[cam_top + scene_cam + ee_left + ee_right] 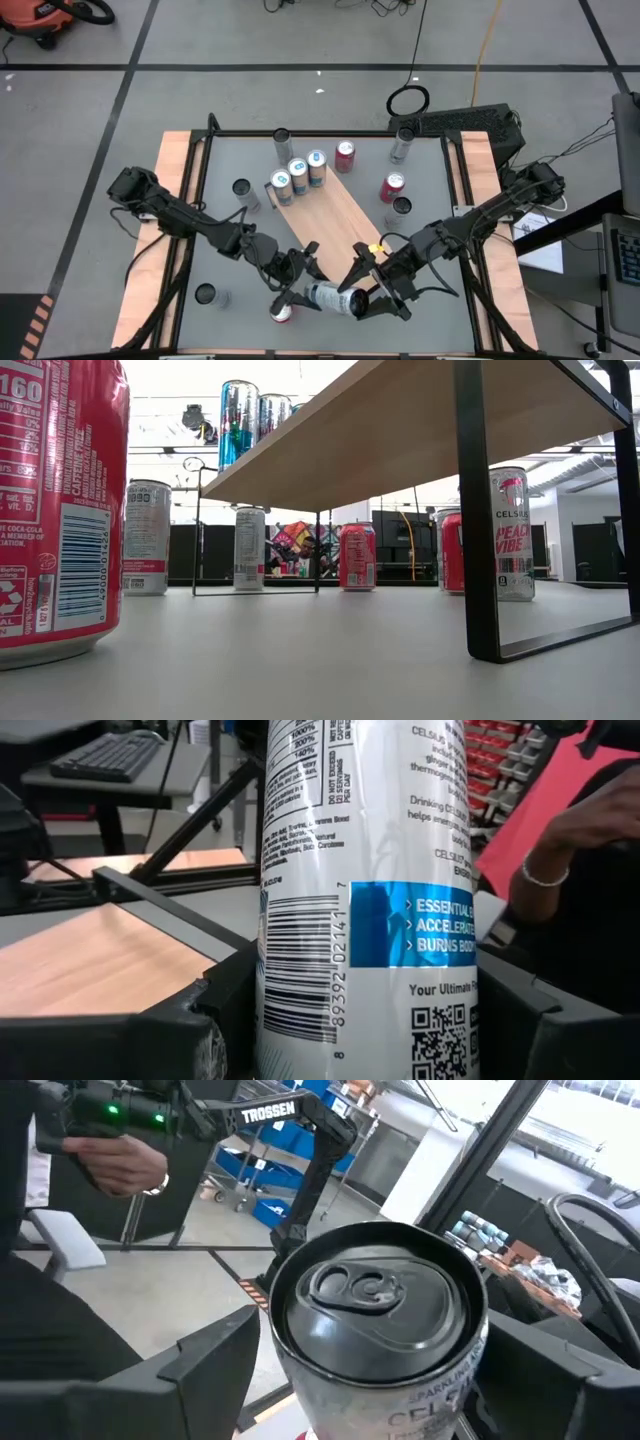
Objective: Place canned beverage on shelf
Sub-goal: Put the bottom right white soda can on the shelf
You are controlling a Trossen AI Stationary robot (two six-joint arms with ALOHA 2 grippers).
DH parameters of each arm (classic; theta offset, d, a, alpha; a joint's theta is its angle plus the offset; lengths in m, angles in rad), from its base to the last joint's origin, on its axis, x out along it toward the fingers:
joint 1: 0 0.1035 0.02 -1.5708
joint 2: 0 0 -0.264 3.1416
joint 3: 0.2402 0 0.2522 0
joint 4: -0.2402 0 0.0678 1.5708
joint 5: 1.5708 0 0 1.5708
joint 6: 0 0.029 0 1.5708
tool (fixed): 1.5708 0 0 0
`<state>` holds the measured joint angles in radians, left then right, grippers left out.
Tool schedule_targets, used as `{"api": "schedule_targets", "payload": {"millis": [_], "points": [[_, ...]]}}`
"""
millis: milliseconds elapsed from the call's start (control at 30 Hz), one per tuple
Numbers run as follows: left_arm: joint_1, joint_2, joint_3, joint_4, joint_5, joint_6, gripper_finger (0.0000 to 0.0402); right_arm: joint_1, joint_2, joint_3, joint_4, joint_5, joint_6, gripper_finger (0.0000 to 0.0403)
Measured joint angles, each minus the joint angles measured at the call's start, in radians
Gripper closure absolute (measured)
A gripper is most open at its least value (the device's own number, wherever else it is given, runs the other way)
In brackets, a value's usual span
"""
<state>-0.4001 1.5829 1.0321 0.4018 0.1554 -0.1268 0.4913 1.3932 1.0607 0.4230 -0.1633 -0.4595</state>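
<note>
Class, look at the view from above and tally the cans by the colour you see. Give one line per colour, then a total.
blue-topped cans: 3
red cans: 3
grey-topped cans: 5
white can, held on its side: 1
Total: 12

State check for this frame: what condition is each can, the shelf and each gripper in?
White can: on its side, off the table, between both grippers.
Left gripper: fingers either side of the can's body.
Right gripper: fingers either side of the can's top end.
Shelf: three cans upright at its far end.
Red can: upright below the held can.
</note>
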Motion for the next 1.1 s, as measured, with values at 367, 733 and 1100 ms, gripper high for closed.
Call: {"api": "schedule_targets", "payload": {"millis": [367,733,1100], "points": [[0.007,0.000,0.000,-0.003,0.023,0.000,0.0155,-0.002,0.000,0.000,-0.009,-0.020,0.001,0.0090],[0.007,0.001,0.000,-0.002,0.022,0.000,0.0155,-0.003,0.000,0.000,-0.008,-0.020,0.020,0.0111],[0.006,0.001,0.000,0.000,0.002,0.002,0.0152,-0.014,0.000,0.000,-0.008,-0.024,0.002,0.0175]]}}
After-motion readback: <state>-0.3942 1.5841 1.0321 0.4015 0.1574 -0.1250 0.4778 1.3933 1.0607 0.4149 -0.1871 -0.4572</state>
